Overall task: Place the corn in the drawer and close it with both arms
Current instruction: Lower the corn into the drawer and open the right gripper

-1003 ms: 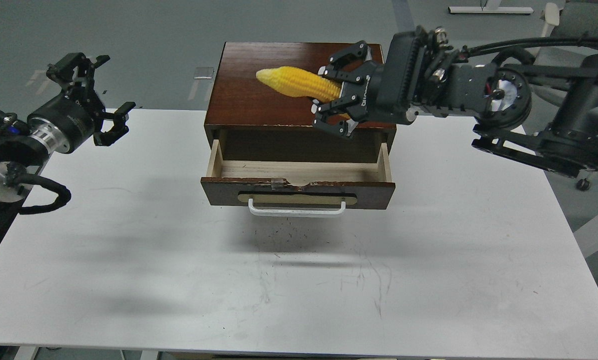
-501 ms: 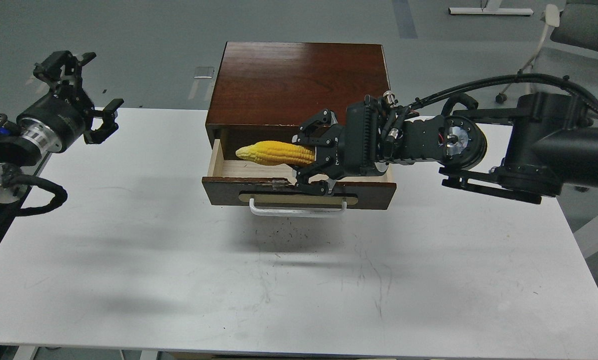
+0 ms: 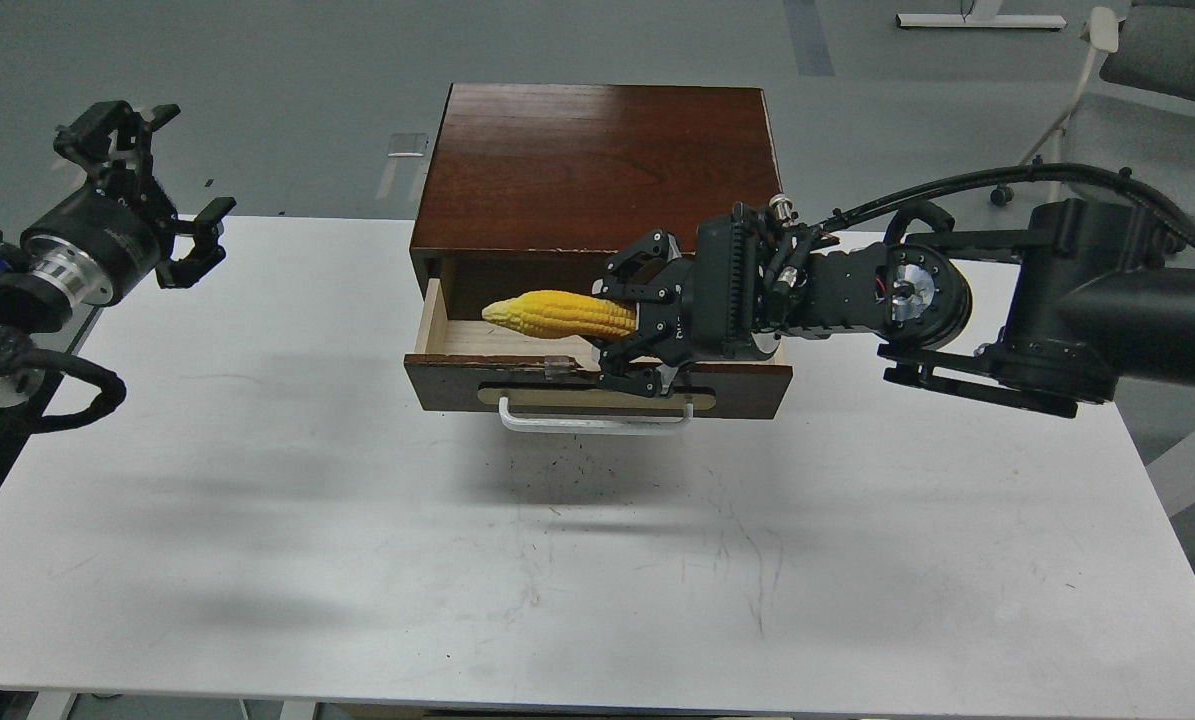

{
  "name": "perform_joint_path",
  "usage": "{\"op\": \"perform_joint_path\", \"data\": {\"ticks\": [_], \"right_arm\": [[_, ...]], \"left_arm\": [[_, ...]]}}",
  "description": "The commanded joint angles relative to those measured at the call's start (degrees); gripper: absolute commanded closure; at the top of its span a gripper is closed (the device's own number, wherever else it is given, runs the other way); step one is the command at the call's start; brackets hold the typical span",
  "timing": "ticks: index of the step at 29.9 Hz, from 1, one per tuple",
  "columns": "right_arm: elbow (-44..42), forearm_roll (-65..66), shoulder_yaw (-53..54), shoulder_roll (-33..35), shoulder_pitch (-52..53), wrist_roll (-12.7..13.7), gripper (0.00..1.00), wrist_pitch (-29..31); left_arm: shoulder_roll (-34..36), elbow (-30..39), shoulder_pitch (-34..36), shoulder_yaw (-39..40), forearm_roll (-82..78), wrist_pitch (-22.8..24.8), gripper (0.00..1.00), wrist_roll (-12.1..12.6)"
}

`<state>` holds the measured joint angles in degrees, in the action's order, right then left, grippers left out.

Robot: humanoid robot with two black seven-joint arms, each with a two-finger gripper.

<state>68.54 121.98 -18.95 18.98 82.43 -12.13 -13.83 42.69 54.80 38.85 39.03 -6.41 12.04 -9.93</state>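
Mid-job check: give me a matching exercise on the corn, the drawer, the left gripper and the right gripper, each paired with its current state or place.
Things:
1. corn
2. drawer
3. left gripper
4. right gripper

States:
A. pulled out, pale wood inside showing
B. open and holding nothing, off the table's left edge
C. held lying sideways over the drawer opening, tip pointing left
D. shut on the thick end of the corn

Pairs: 1-C, 2-A, 3-B, 4-D
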Motion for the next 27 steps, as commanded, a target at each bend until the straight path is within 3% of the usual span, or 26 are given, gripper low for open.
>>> {"op": "perform_joint_path", "data": {"ticks": [1, 3, 8, 9, 10, 27], "right_arm": [[-0.1, -0.1, 0.1, 0.1, -0.3, 0.0, 0.67, -0.1], [-0.6, -0.4, 0.1, 0.1, -0.3, -0.1, 0.48, -0.1], [-0.9, -0.9, 0.3, 0.4, -0.2, -0.3, 0.25, -0.1], [-0.9, -0.9, 0.6, 0.4, -0.2, -0.3, 0.1, -0.1], [-0.9, -1.0, 0.7, 0.4, -0.2, -0.3, 0.07, -0.1], [-0.5, -4.0, 5.1, 0.5, -0.8, -0.3, 0.04, -0.1]], "left_arm": [[0.3, 0.0, 0.0, 0.0, 0.0, 0.0, 0.02, 0.1], [0.4, 0.0, 0.0, 0.0, -0.1, 0.0, 0.02, 0.1], [0.4, 0.0, 0.0, 0.0, -0.1, 0.0, 0.02, 0.1], [0.4, 0.0, 0.0, -0.1, -0.1, 0.0, 0.02, 0.1], [0.4, 0.0, 0.0, -0.1, -0.1, 0.0, 0.02, 0.1], [0.2, 0.0, 0.1, -0.2, -0.1, 0.0, 0.02, 0.3]]}}
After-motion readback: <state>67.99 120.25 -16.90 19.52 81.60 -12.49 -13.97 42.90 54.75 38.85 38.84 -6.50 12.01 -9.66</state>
